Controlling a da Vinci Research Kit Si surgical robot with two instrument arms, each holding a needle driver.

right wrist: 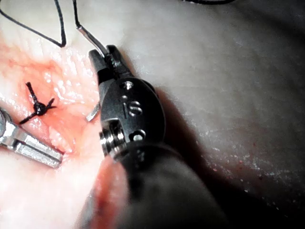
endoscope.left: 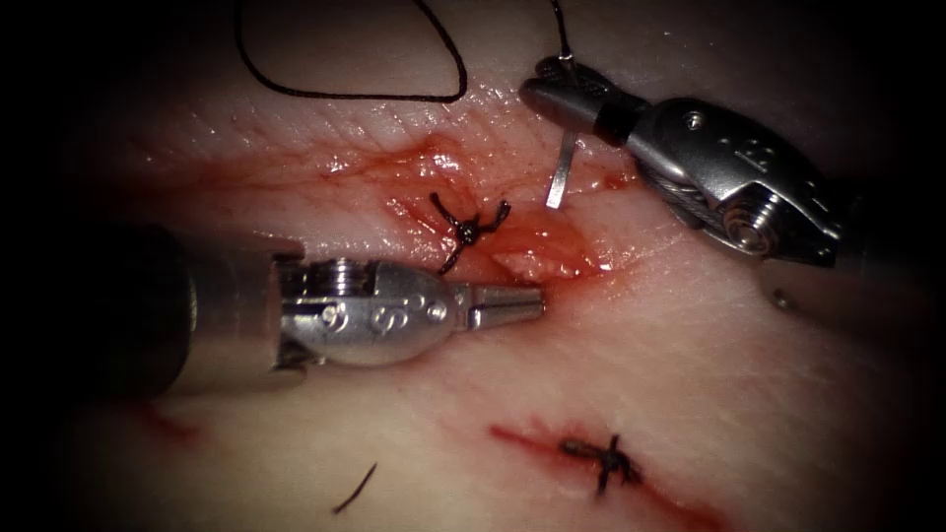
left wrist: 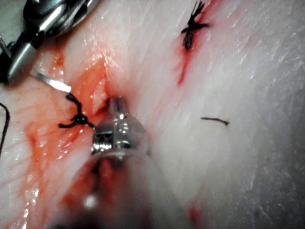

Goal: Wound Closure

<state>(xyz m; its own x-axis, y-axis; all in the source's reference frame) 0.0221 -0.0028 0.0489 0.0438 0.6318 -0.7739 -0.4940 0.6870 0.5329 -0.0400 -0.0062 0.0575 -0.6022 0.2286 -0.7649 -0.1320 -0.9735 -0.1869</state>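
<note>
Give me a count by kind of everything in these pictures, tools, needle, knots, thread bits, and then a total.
Tools: 2, left tool with jaws shut holding nothing, right tool gripping the needle near its thread end
Needle: 1, outside the tissue
Tied knots: 2, upper knot, lower knot
Long thread: 1
Loose thread scrap: 1
Total: 7

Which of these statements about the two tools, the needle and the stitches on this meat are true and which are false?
1. The right tool holds the needle. True; gripped near its thread end.
2. The needle is stuck in the tissue. False; its tip hangs free above the cut.
3. The left tool holds the thread. False; its jaws are shut on nothing.
4. A knotted stitch sits on the cut. True.
5. A second stitch closes another cut. True.
</note>
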